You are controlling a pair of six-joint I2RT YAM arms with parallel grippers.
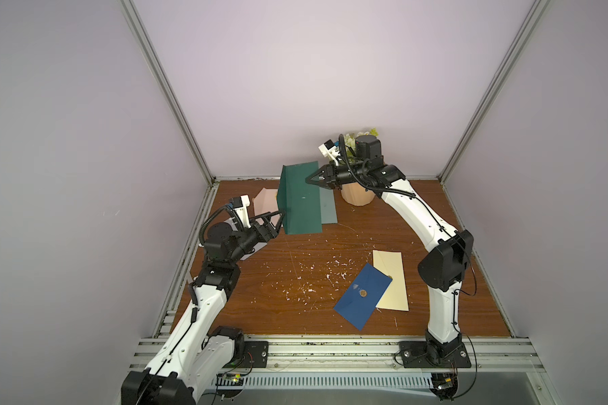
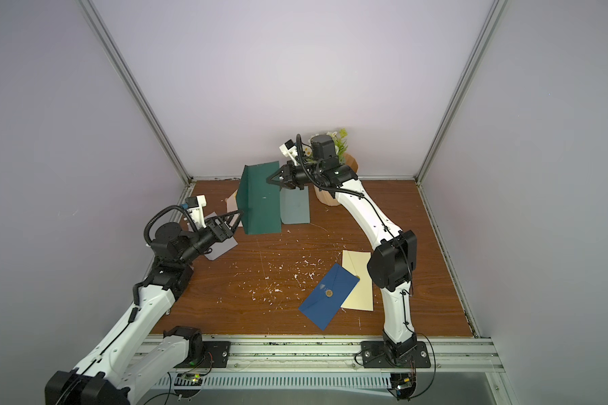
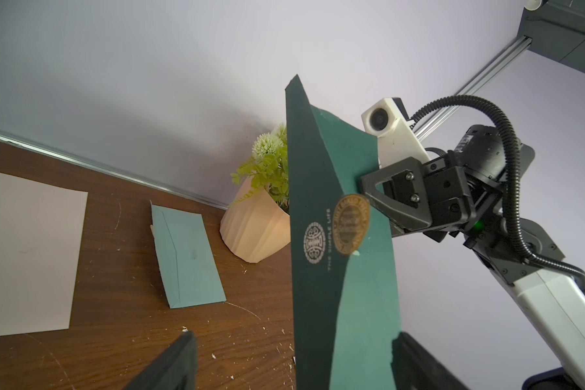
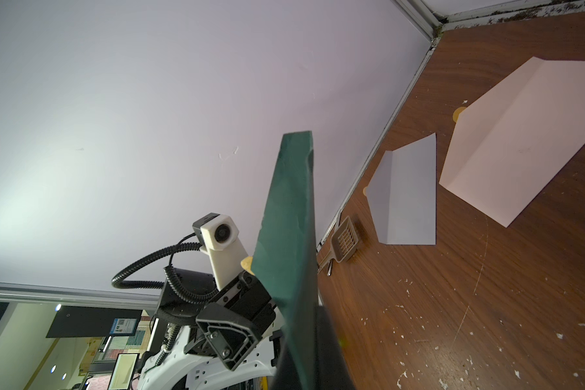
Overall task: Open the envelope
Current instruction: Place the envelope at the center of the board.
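Observation:
A dark green envelope (image 1: 301,203) (image 2: 260,203) hangs on edge above the back of the table. My right gripper (image 1: 308,179) (image 2: 268,180) (image 4: 304,354) is shut on its right edge. In the left wrist view the dark outer side of its flap (image 3: 362,304) stands off the lighter body (image 3: 309,202), with a round gold seal (image 3: 350,224) stuck at the flap's tip. My left gripper (image 1: 281,219) (image 2: 240,218) (image 3: 294,341) is open at the envelope's left edge, and the paper runs between its spread fingers (image 3: 179,358).
On the wooden table (image 1: 295,280) lie a blue envelope (image 1: 362,296) over a cream one (image 1: 392,280), a grey-blue one (image 1: 328,210), a pink one (image 1: 265,201) and a grey one (image 2: 222,247). A potted plant (image 1: 357,194) stands behind the right gripper. White paper scraps are scattered mid-table.

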